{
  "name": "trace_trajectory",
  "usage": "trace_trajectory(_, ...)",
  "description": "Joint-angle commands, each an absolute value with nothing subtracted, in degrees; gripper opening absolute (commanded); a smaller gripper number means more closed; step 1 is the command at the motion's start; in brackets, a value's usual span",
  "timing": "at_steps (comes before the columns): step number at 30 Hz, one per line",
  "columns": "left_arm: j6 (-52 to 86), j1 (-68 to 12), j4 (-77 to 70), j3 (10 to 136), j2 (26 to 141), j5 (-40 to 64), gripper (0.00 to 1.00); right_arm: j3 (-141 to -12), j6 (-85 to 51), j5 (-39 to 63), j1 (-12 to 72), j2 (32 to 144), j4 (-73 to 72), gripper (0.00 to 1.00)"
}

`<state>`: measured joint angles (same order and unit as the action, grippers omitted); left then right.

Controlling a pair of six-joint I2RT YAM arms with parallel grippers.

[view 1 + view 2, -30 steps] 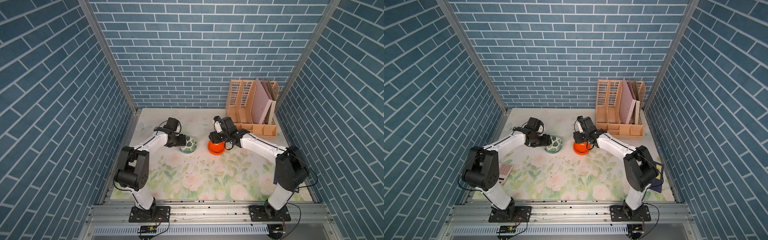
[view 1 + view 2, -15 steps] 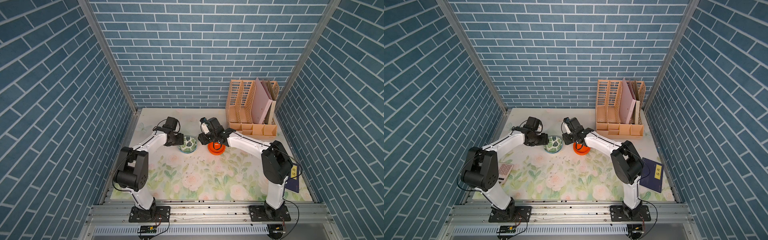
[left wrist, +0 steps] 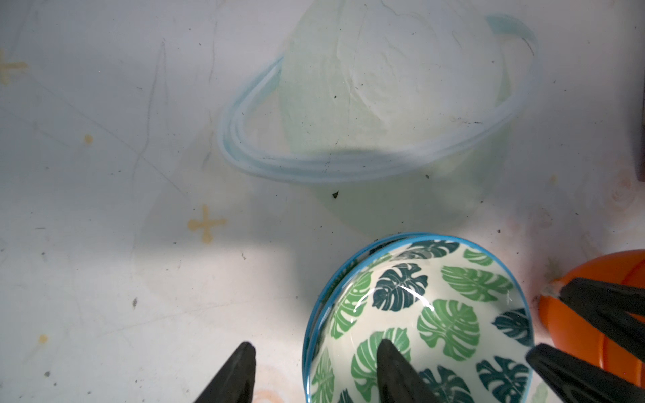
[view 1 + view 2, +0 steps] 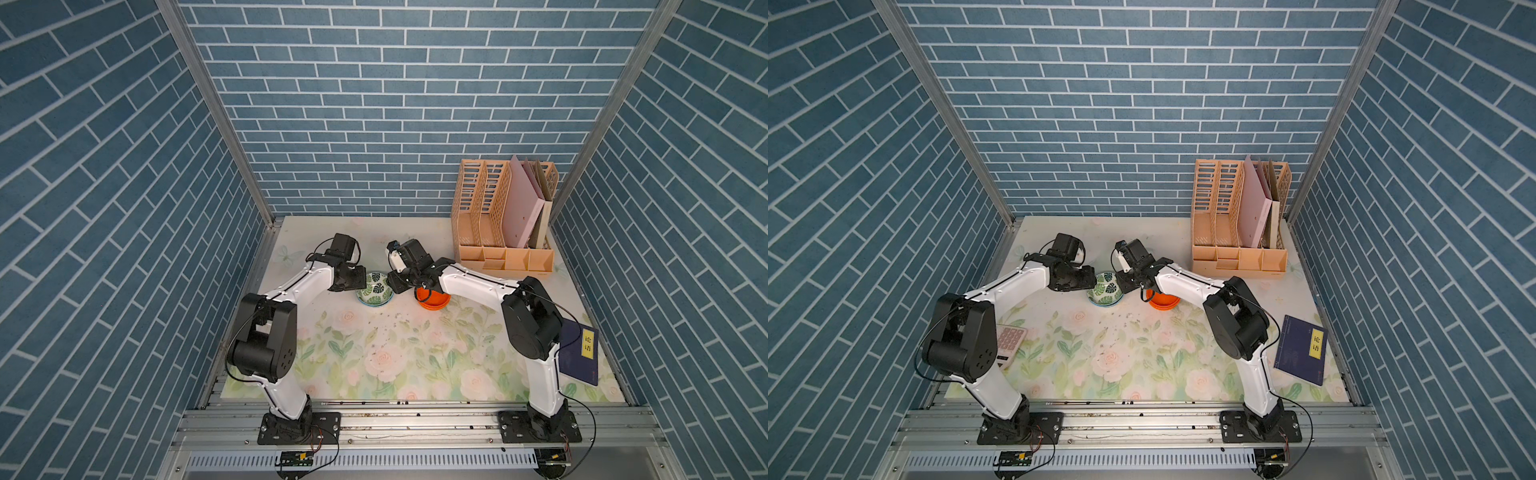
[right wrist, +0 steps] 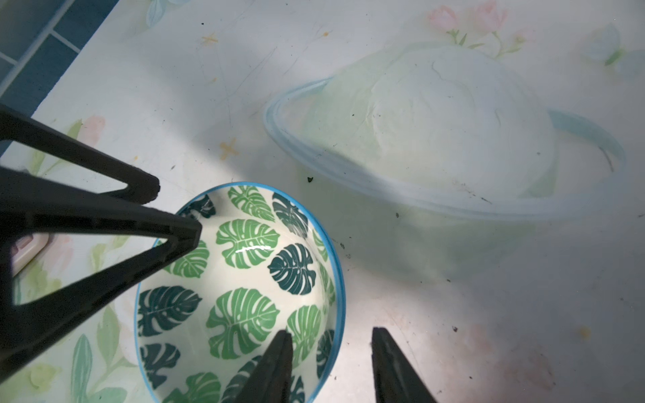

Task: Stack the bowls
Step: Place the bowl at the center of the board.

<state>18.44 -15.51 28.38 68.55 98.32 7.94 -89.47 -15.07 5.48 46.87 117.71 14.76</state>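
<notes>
Progress: leaf-print bowls (image 4: 375,288) look nested already, mid table (image 4: 395,345); orange bowls (image 4: 432,300) just beside, seemingly nested too. Left pincer (image 3: 314,347) and right pincer (image 5: 330,333) both open, straddling leaf rim from opposite sides, not clamped. Left: merge piles.

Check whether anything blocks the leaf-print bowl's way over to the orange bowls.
Only the right gripper does: its fingers straddle the rim of the leaf-print bowl on the side facing the orange bowls, filling the gap. No other object lies between them.
</notes>
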Motion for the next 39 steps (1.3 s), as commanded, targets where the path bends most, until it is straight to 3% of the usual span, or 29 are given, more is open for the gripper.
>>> trace_trajectory(1,18.3,-15.3,28.2,69.6,99.3,8.3,0.56,-91.1,-15.9,5.8,47.1,119.5,15.4,0.39)
trace_trajectory(7,18.1,-15.3,28.1,69.7,99.5,8.3,0.54,-91.7,-16.0,5.6,47.1,120.6,15.7,0.30)
trace_trajectory(16,18.0,-15.3,28.2,70.1,100.1,8.3,0.50,-91.6,-16.0,5.6,47.1,120.3,15.8,0.24)
trace_trajectory(39,18.0,-15.2,28.1,71.4,102.7,8.5,0.50,-93.9,-15.8,5.2,47.1,120.5,17.0,0.29)
